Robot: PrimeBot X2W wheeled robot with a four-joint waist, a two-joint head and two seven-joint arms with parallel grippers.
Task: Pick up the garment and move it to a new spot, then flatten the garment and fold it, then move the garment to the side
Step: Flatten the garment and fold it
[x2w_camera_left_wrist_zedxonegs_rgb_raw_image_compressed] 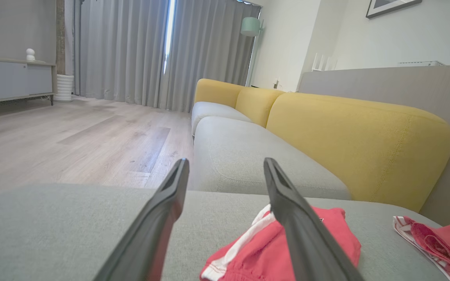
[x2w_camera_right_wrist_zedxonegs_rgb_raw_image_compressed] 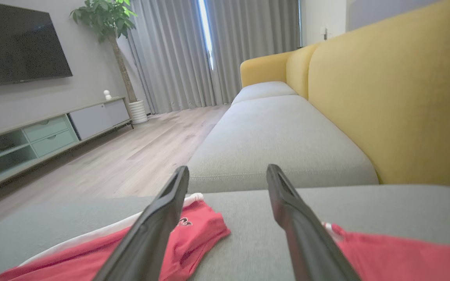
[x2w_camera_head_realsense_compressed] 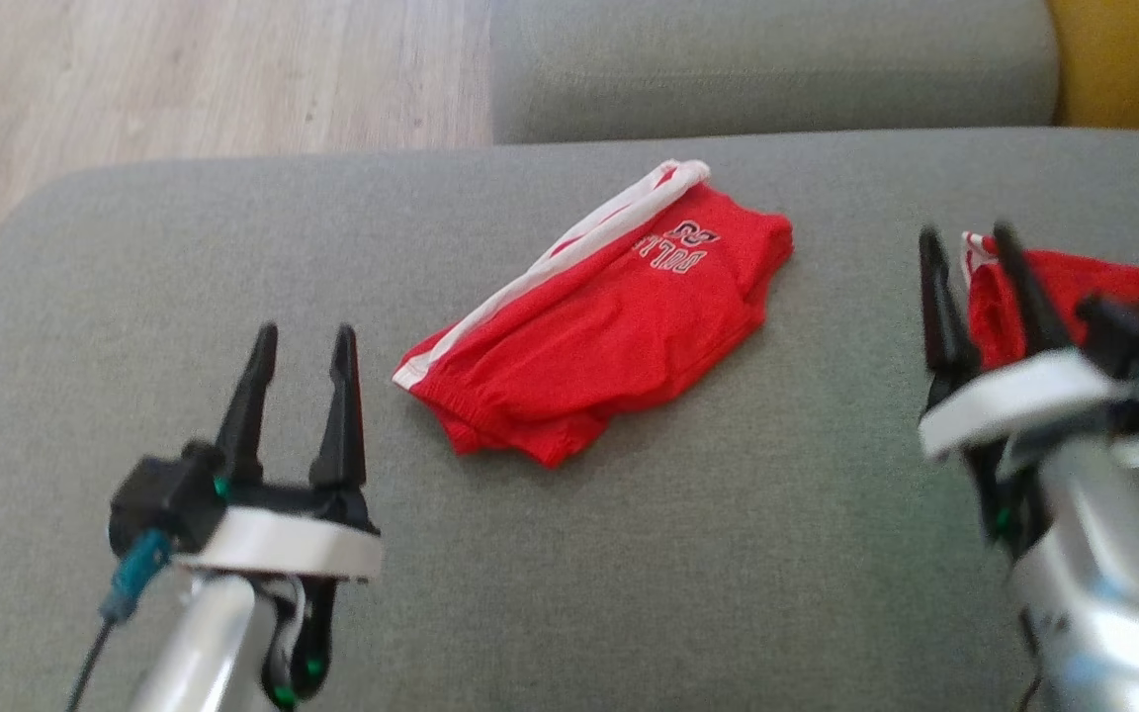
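Note:
A folded red garment (x2w_camera_head_realsense_compressed: 599,331) with a white side stripe and dark lettering lies on the grey sofa seat (x2w_camera_head_realsense_compressed: 728,554), near its middle. It also shows in the left wrist view (x2w_camera_left_wrist_zedxonegs_rgb_raw_image_compressed: 275,242) and the right wrist view (x2w_camera_right_wrist_zedxonegs_rgb_raw_image_compressed: 193,238). My left gripper (x2w_camera_head_realsense_compressed: 303,341) hovers open to the garment's left, apart from it, nothing between its fingers. On the right, my right gripper (x2w_camera_head_realsense_compressed: 970,242) is open too, its fingers standing in front of a second red garment (x2w_camera_head_realsense_compressed: 1103,297) at the right edge.
A second grey seat cushion (x2w_camera_head_realsense_compressed: 767,69) lies beyond, with a yellow backrest (x2w_camera_head_realsense_compressed: 1133,59) to the right. Wooden floor (x2w_camera_head_realsense_compressed: 184,79) lies off the sofa's left edge. A TV cabinet (x2w_camera_right_wrist_zedxonegs_rgb_raw_image_compressed: 53,128), a plant and curtains stand across the room.

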